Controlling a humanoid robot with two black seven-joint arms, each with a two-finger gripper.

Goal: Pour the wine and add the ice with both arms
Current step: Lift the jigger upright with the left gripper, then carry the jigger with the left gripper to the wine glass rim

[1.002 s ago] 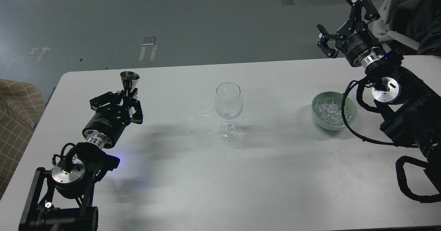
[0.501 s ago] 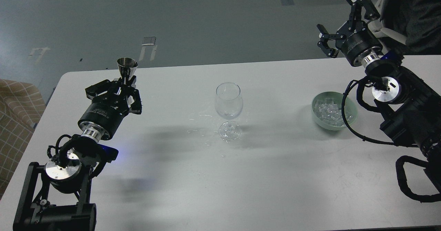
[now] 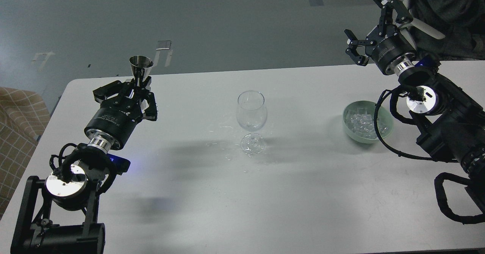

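Left arm (image 3: 102,132): seen entering from the lower left, pointed toward 1 o'clock.
Left gripper (image 3: 133,94): closed around the stem of a small metal cup (image 3: 141,69); cup is held upright, mouth up, clear of the table (image 3: 212,204), near its far-left corner.
Cup contents: cannot be told from this angle, so the wine is not visible there.
Wine glass (image 3: 251,121): stood upright at table centre, at 3 o'clock of the left gripper and well apart from it; bowl looks empty or nearly so.
Droplets (image 3: 227,148): clear splashes are scattered on the table around the glass foot, mostly at its 9 o'clock side.
Bowl (image 3: 349,131): pale green, placed at 3 o'clock of the glass, well apart.
Ice (image 3: 362,123): clear cubes are piled inside the bowl; partly crossed by a black cable of the right arm (image 3: 439,117).
Right gripper (image 3: 373,22): fingers spread wide, nothing held; raised beyond the far table edge, at 12 o'clock of the bowl.
Background: grey floor is seen beyond the table; a checked fabric (image 3: 17,117) is seen at the left edge.
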